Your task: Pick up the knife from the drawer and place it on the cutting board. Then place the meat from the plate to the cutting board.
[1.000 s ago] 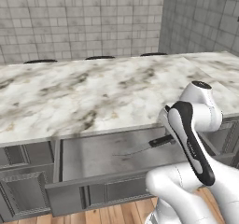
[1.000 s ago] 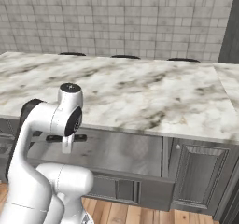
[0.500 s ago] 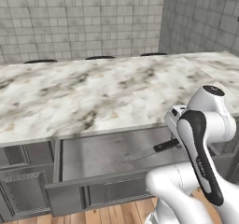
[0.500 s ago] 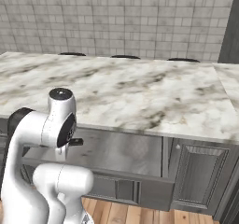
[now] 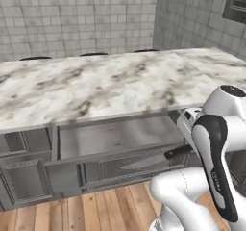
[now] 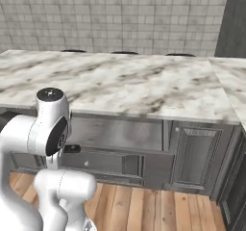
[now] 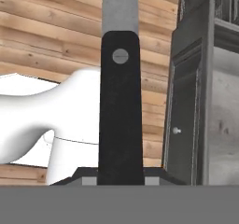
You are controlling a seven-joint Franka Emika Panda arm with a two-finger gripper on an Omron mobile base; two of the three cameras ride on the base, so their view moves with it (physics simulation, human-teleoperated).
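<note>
So the gripper [image 7: 120, 176] is clamped on the knife [image 7: 120, 106] by its black handle, and it's held out in front of the open drawer [image 5: 115, 137], at about drawer height. Looks like the carry step, so next it needs to lift the blade up over the counter [image 5: 96, 83] to wherever the cutting board is. Can't make out anything else lying in the drawer.

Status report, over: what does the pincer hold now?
Pincer shut on knife. Knife lifted out in front of open drawer. Nothing in the way.
</note>
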